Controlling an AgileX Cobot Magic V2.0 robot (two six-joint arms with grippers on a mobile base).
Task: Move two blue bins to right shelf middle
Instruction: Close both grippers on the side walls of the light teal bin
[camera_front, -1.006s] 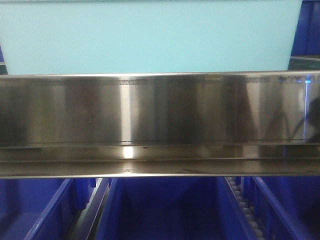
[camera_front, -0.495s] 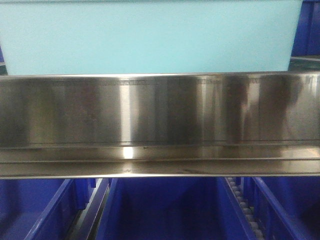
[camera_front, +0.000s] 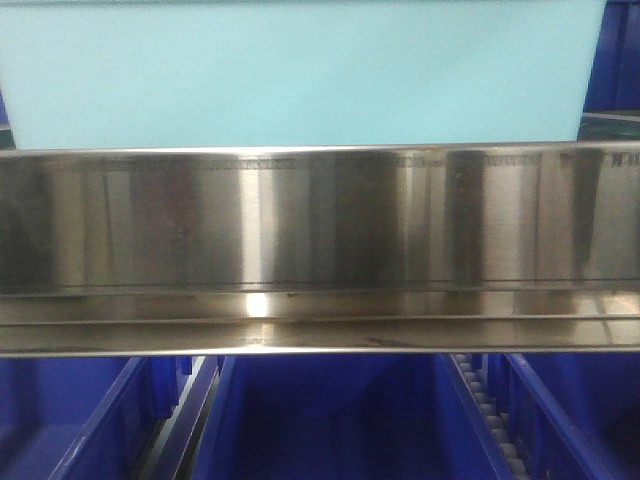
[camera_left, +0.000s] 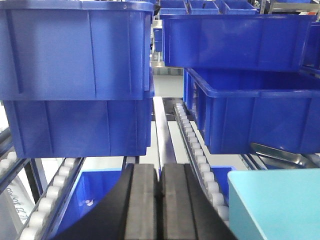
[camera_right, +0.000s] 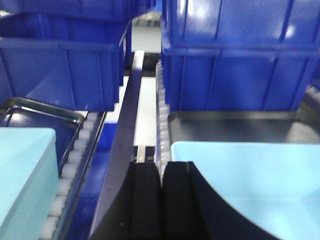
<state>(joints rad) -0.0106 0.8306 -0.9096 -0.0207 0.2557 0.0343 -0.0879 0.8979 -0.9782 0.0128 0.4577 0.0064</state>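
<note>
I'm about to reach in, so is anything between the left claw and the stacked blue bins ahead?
Nothing visible. The shut left claw faces open space before the stacked blue bins; the roller track runs below, and the light cyan box sits off to the lower right.

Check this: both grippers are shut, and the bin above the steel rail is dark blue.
Wrong colour: the front view shows the bin above the steel rail is pale turquoise. The left gripper and right gripper are shut.
</note>
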